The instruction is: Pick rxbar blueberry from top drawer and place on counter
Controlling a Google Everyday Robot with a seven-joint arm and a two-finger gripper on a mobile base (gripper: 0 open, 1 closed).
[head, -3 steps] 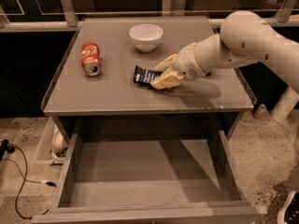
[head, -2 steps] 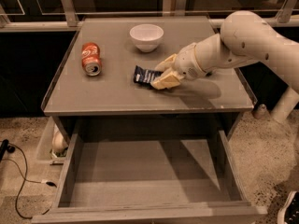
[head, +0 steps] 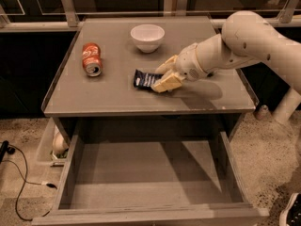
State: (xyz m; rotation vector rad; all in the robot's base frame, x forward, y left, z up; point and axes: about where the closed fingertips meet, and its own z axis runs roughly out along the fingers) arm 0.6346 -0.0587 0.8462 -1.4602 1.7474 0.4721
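The rxbar blueberry point(head: 145, 79), a dark flat wrapper with white print, lies on the counter point(head: 113, 95) near its middle. My gripper point(head: 158, 80) comes in from the right, and its cream fingers point(head: 165, 84) open at the bar's right end, low on the counter surface. The top drawer point(head: 141, 178) is pulled fully open below the counter, and its flat grey bottom is bare.
A red soda can point(head: 91, 59) lies on its side at the counter's left. A white bowl point(head: 147, 37) stands at the back middle. My arm point(head: 244, 41) reaches over the counter's right side. A cable point(head: 19, 182) runs across the floor at the left.
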